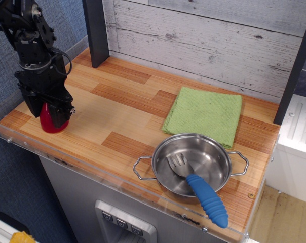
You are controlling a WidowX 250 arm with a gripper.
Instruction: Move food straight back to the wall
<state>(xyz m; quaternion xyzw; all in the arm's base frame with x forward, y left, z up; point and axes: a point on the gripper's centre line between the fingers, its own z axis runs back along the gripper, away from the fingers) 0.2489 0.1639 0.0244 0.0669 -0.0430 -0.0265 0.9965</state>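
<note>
the gripper [55, 114] is down over the red plastic strawberry [49, 120] at the counter's front-left corner, its jaws apparently closed around the upper part. the strawberry stands upright, tip hidden between the fingers, long axis vertical. the plank wall [203, 43] lies well behind it.

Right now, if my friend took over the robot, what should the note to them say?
Gripper: down over the food, jaws on either side of it; whether it is gripping is not clear.
Food: at the front left corner of the counter, far from the wall.
Done: the gripper is at the food; nothing has reached the wall.
Left: grip it, carry it straight back to the wall, let go.
Elsewhere: green cloth, pan with fork, off that path.
</note>
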